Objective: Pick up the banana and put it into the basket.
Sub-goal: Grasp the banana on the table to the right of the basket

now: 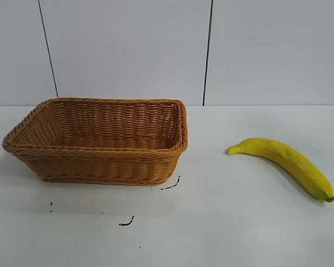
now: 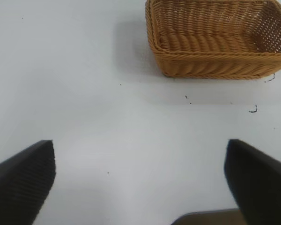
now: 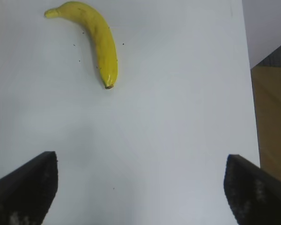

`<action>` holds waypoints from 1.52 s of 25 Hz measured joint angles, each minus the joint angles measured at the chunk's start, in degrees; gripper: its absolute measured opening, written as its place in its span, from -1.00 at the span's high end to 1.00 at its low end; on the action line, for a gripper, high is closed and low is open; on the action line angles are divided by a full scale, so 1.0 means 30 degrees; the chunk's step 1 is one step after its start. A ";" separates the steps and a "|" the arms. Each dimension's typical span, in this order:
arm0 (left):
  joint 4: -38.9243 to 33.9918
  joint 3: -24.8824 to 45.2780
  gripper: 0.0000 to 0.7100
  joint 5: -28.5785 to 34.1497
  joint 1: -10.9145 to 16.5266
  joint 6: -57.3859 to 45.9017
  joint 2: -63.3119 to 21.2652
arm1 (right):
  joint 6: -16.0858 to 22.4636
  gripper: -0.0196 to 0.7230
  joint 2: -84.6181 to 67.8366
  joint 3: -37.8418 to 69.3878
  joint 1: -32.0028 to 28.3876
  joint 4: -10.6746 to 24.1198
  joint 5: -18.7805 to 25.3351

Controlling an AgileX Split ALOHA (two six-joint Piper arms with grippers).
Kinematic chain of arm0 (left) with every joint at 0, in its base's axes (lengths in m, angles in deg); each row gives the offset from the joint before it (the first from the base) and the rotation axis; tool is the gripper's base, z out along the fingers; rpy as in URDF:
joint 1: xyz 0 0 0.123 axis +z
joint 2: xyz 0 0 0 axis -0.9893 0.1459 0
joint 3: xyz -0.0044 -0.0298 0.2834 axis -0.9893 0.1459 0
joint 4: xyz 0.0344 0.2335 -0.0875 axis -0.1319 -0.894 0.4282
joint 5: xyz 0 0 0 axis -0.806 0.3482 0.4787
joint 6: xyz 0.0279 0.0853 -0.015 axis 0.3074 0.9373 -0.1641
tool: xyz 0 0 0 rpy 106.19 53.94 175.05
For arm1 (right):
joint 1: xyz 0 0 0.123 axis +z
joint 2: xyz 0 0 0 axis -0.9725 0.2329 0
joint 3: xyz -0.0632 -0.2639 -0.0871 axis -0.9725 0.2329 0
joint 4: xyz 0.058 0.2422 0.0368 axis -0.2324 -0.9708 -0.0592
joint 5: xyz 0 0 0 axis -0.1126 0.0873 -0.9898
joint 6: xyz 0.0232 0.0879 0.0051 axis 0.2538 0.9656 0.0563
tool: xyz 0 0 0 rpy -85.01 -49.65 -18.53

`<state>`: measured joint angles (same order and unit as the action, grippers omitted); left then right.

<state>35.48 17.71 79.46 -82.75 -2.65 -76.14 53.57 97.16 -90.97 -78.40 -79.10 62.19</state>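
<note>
The banana [image 1: 284,159] lies on the white table [image 1: 222,222], well apart from the basket [image 1: 100,142], and the right gripper [image 3: 140,187] hangs wide open and empty, ready to grab it.

Bright, even light from overhead falls across the white bench [image 1: 239,222], with no glare. The orange-brown woven wicker basket [image 1: 100,161] casts a soft, faint shadow. In both wrist views the near dark fingertips [image 2: 23,183] look soft-edged and blurred.
</note>
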 joint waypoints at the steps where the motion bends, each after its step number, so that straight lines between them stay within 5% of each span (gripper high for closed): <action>1: 0.0000 0.0000 -0.96 0.0000 0.0000 0.0000 0.0000 | -0.0039 -0.91 0.0842 -0.0647 0.0000 0.0000 0.0000; 6: 0.0000 0.0000 -0.96 0.0000 0.0000 0.0000 0.0000 | -0.0711 -0.91 0.5066 -0.3404 0.0000 -0.0036 -0.0411; 12: 0.0000 0.0000 -0.96 0.0000 0.0000 0.0000 0.0000 | -0.4338 -0.91 0.8514 -0.5477 0.0000 -0.1483 -0.1312; 17: 0.0000 0.0000 -0.96 0.0000 0.0000 0.0000 0.0000 | -0.5706 -0.91 0.9748 -0.5573 0.0117 -0.2331 -0.1917; 29: 0.0000 0.0000 -0.96 0.0000 0.0000 0.0000 0.0000 | -0.5950 -0.91 1.0096 -0.5573 0.2404 -0.2170 -0.3301; 38: 0.0000 0.0000 -0.96 0.0000 0.0000 0.0000 0.0000 | -0.4609 -0.91 1.2121 -0.5573 0.2404 -0.1041 -0.4170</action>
<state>35.48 17.71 79.46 -82.75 -2.65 -76.14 39.74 133.53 -107.69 -71.19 -82.23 49.68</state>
